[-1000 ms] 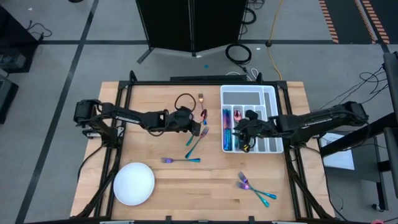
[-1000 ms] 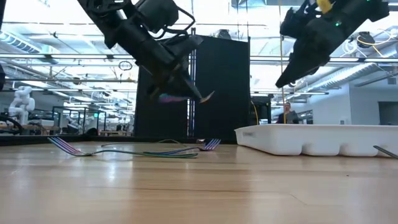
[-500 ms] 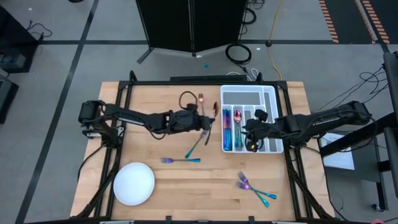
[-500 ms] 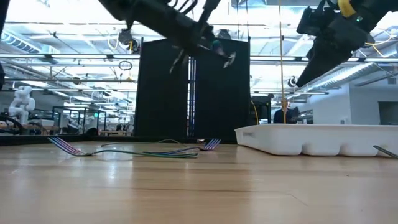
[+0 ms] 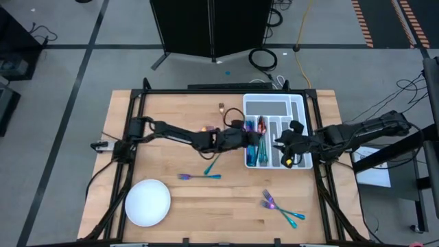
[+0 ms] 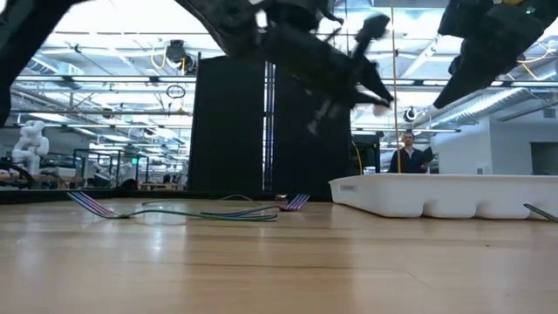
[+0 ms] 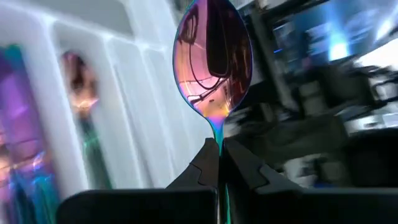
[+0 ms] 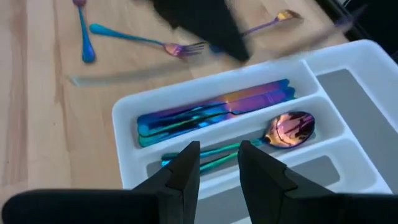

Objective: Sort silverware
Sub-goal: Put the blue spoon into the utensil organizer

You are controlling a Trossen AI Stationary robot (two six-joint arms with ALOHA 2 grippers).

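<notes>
We find the left gripper (image 7: 219,163) pinched tight on the thin stem of a spoon (image 7: 213,59); the iridescent pink-purple bowl stands out ahead of the fingertips. From above, this gripper (image 5: 252,136) sits over the near-left edge of the white tray (image 5: 302,110), with the spoon just beyond its tip, above the tray's left slots. From table height it (image 6: 377,94) hangs well above the wood, and the tray (image 6: 453,194) lies lower, off to one side of it.

The right gripper (image 8: 217,163) has its fingers parted by a modest gap, and we see nothing between them. It (image 5: 285,147) hovers over the tray's middle slots, close to the left gripper. Just ahead of its fingertips lies a second spoon (image 8: 290,127) in one slot; in the next slot beyond, a bundle of knives (image 8: 214,115) lies flat.

Loose silverware remains on the table (image 5: 171,110), behind and to the side of the left gripper: one fork (image 5: 199,177) near the middle, a pair of forks (image 5: 280,208) toward the front right, and a small piece (image 5: 221,107) near the back edge that we cannot identify. A round white plate (image 5: 147,202) sits at the front left, well apart from both grippers.

A person (image 6: 407,159) stands in the room beyond the table.
</notes>
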